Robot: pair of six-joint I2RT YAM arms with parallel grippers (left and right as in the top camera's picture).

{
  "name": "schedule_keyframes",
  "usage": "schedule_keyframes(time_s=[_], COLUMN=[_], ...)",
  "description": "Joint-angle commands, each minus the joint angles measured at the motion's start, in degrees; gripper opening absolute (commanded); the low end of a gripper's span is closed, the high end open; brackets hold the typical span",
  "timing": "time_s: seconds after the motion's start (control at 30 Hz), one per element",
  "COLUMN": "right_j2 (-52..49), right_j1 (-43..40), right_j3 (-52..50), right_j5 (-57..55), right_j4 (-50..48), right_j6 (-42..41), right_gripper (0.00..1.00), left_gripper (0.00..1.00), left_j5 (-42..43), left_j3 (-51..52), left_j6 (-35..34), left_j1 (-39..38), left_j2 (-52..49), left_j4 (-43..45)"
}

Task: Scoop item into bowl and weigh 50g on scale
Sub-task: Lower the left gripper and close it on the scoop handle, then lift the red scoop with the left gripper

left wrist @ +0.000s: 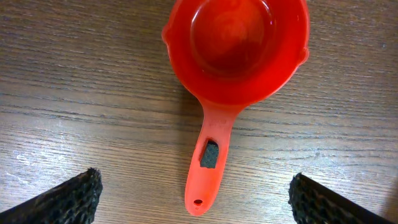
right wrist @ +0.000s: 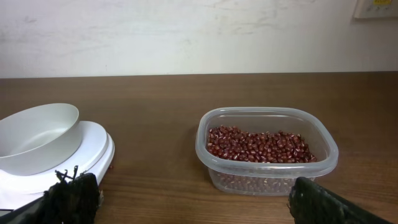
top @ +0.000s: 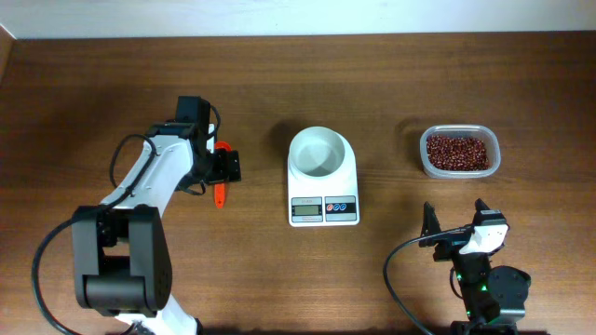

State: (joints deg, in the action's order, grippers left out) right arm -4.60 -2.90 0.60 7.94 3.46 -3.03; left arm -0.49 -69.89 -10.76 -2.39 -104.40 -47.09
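Observation:
The white bowl [top: 320, 154] sits on the white scale [top: 323, 191] at the table's middle; both also show in the right wrist view, bowl [right wrist: 37, 137] on scale [right wrist: 93, 149]. Dark red beans [top: 457, 151] fill a clear plastic tub [top: 460, 170] at the right, also seen in the right wrist view [right wrist: 258, 146]. A red scoop [left wrist: 233, 56] lies empty on the table, handle toward my left gripper [left wrist: 196, 196], which is open above the handle. In the overhead view the scoop [top: 221, 191] is partly hidden under the left gripper [top: 223, 167]. My right gripper [top: 456, 221] is open and empty, near the front.
The wooden table [top: 93, 93] ends at a pale wall at the back. The right arm's base [top: 489, 288] stands at the front right, the left arm's base [top: 222, 332] at the front left.

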Motion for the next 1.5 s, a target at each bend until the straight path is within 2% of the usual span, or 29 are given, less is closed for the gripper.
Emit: schedule_keyframes(time_s=[0.0, 1.07, 1.23, 1.27, 1.3, 1.37, 1.47], right_j2=[0.3, 0.3, 0.3, 0.3, 0.3, 0.3, 0.3], right_j1=[0.3, 0.3, 0.3, 0.3, 0.3, 0.3, 0.3], right_j3=[-0.3, -0.3, -0.3, -0.3, -0.3, -0.3, -0.3], right_j5=[0.0, 0.0, -0.1, 0.0, 0.0, -0.1, 0.0], right_j4=[0.3, 0.3, 0.3, 0.3, 0.3, 0.3, 0.3], right_j6=[-0.4, -0.4, -0.4, -0.4, -0.4, -0.4, -0.4], right_gripper=[0.99, 0.99, 0.99, 0.99, 0.99, 0.99, 0.99], left_gripper=[0.99, 0.99, 0.99, 0.35, 0.0, 0.0, 0.0], left_j5=[-0.4, -0.4, 5.9, 5.7, 5.6, 5.6, 5.9], left_j3=[-0.4, -0.4, -0.4, -0.5, -0.5, -4.5, -17.8], left_j6=[-0.3, -0.3, -0.3, -0.3, -0.3, -0.3, -0.3], left_j1=[0.0, 0.0, 0.0, 0.0, 0.1, 0.5, 1.3], left_j2=[-0.4, -0.4, -0.4, -0.4, -0.4, -0.2, 0.3], left_j4=[0.1, 0.1, 0.9, 1.5, 1.6, -0.3, -12.3])
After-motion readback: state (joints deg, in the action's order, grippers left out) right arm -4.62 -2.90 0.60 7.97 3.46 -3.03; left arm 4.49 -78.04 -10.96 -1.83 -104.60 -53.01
